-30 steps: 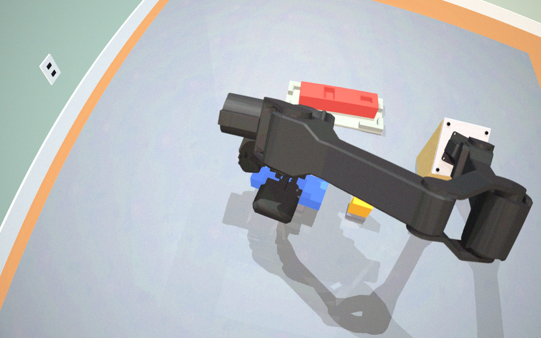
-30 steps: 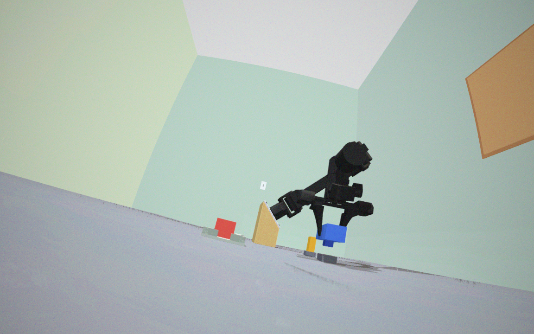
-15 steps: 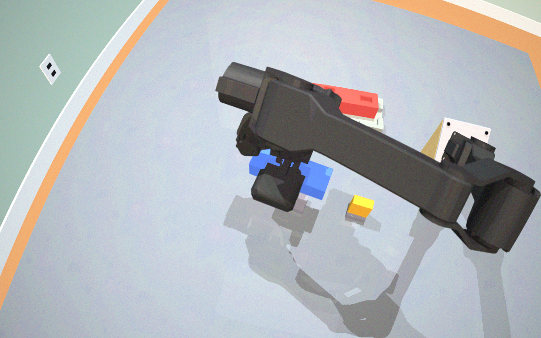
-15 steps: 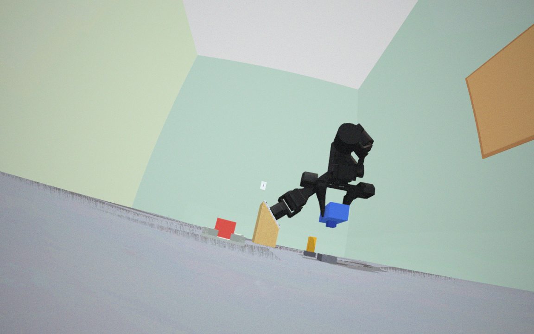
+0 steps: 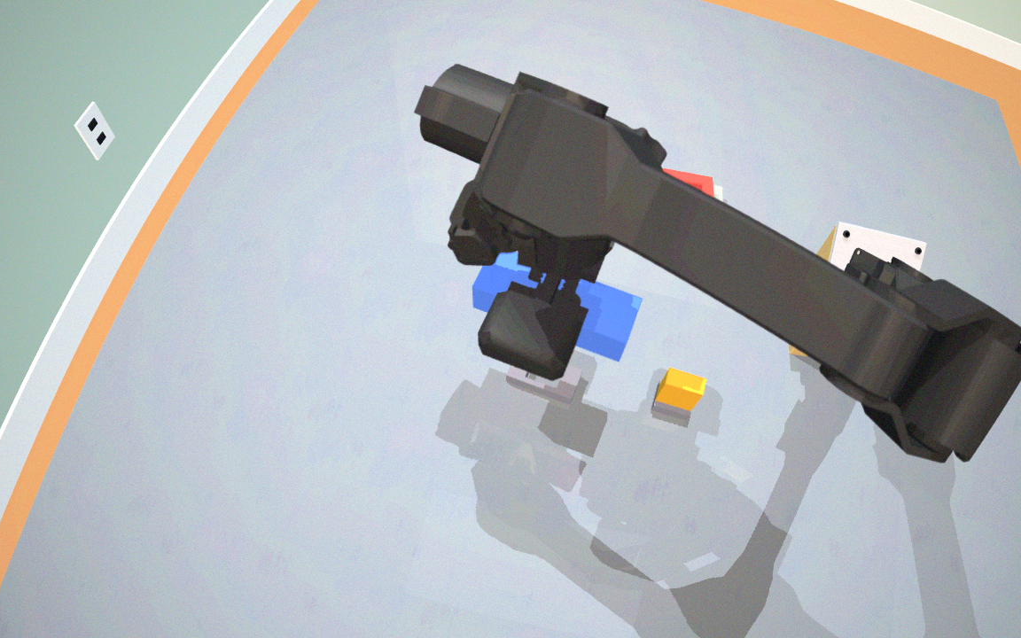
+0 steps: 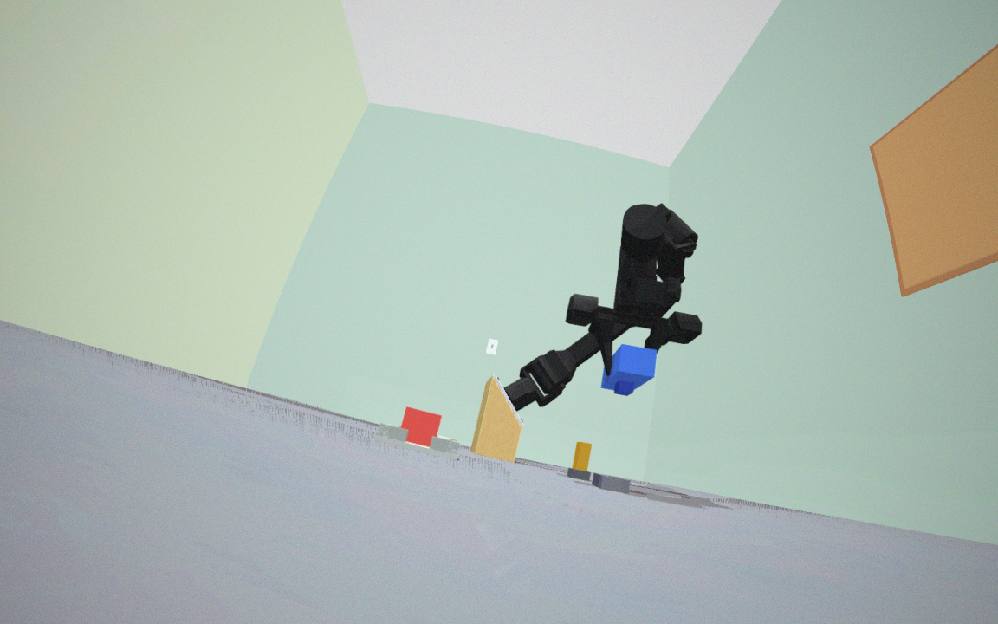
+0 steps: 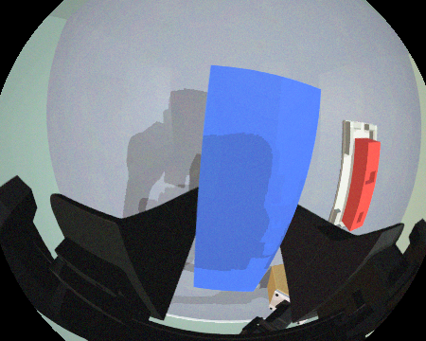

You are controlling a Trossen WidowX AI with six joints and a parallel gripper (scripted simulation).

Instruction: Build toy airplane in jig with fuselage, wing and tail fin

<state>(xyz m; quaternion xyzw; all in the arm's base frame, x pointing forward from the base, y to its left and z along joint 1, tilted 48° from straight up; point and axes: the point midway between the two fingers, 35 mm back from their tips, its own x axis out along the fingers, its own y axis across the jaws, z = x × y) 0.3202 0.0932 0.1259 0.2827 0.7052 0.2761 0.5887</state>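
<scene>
Fuselage (image 5: 689, 182) (image 6: 420, 426) (image 7: 363, 185) in cradle (image 5: 718, 192) (image 6: 444, 445) (image 7: 346, 172), wing (image 5: 609, 317) (image 6: 634, 364) (image 7: 256, 180) between gripper (image 5: 549, 277) (image 6: 626, 360) (image 7: 241, 199) fingers above tabletop (image 5: 300, 396) (image 6: 255, 504) (image 7: 128, 62), fin (image 5: 682, 387) (image 6: 581, 456) upright in its holder (image 5: 670, 413) (image 6: 579, 473), wing's holder (image 5: 544, 385) (image 6: 611, 483) beside it.
</scene>
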